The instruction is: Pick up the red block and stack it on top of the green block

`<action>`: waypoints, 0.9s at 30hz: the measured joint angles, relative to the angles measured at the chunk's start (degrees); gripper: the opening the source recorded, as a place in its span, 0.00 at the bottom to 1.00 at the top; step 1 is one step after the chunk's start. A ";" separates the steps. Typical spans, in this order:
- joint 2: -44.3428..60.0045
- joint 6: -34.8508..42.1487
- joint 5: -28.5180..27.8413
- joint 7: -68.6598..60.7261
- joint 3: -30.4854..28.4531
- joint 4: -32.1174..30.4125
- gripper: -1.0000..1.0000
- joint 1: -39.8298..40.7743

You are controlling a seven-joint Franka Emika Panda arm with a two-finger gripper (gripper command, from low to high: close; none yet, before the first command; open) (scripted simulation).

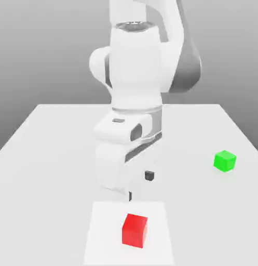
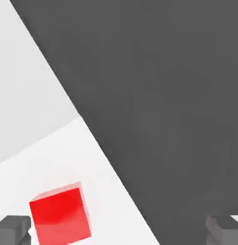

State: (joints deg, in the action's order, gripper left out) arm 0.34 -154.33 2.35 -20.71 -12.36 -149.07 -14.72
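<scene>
Here the red block [image 1: 135, 230] sits flat, unheld, under the wide-spread hand [image 1: 139, 186].

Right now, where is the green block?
In the exterior view, the green block sits on the white table toward the exterior view's right, apart from the red block and the arm.

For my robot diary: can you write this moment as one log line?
stage: approach | gripper: open, empty, above table | small matte red cube: on table, ungrasped | small matte green cube: apart, bare
</scene>
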 joint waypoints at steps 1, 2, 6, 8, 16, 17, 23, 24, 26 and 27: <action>1.75 -0.84 0.29 -2.63 0.26 -0.65 0.50 0.14; 3.49 -1.69 0.43 -5.17 0.57 -1.29 0.50 0.41; 11.42 -7.53 3.74 -10.53 2.90 -1.15 0.50 2.03; 15.57 -10.90 6.02 -12.36 4.48 -0.53 0.50 3.12; 17.20 -12.16 6.73 -12.95 5.33 -0.29 0.00 3.81; 15.83 -11.03 6.00 -12.42 4.73 -0.52 0.00 3.37; 5.13 -2.89 1.32 -5.74 4.49 -2.87 0.00 -0.39; 3.92 -2.42 1.61 -3.49 6.12 -3.57 0.00 -3.22; 1.68 -1.74 2.52 1.31 9.09 -5.03 0.00 -9.41; 0.59 -1.46 3.00 3.80 10.45 -5.79 0.00 -12.15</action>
State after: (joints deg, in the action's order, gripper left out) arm 0.93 -155.80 5.35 -16.91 -1.91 -154.85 -26.87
